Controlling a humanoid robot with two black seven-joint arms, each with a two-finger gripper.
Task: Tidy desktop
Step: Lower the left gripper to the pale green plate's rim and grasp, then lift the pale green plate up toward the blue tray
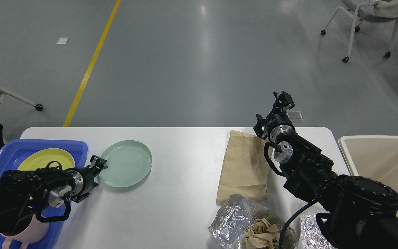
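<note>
The left gripper (98,162) sits low at the green plate's (124,163) nine-o'clock rim; its fingers are apart. At its nine o'clock a blue tray (78,147) holds a yellow plate (43,157) and a pink mug (29,232). The right gripper (282,100) hangs past the far edge of the desktop (181,152), at twelve o'clock of a brown bag (244,166); it is wide open and empty. Crumpled foil (230,218) lies at the bag's six o'clock, a cream bin (378,159) at three o'clock.

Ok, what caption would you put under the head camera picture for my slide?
Left claw reaches the green plate on the white desktop; right claw hovers above the paper bag.
</note>
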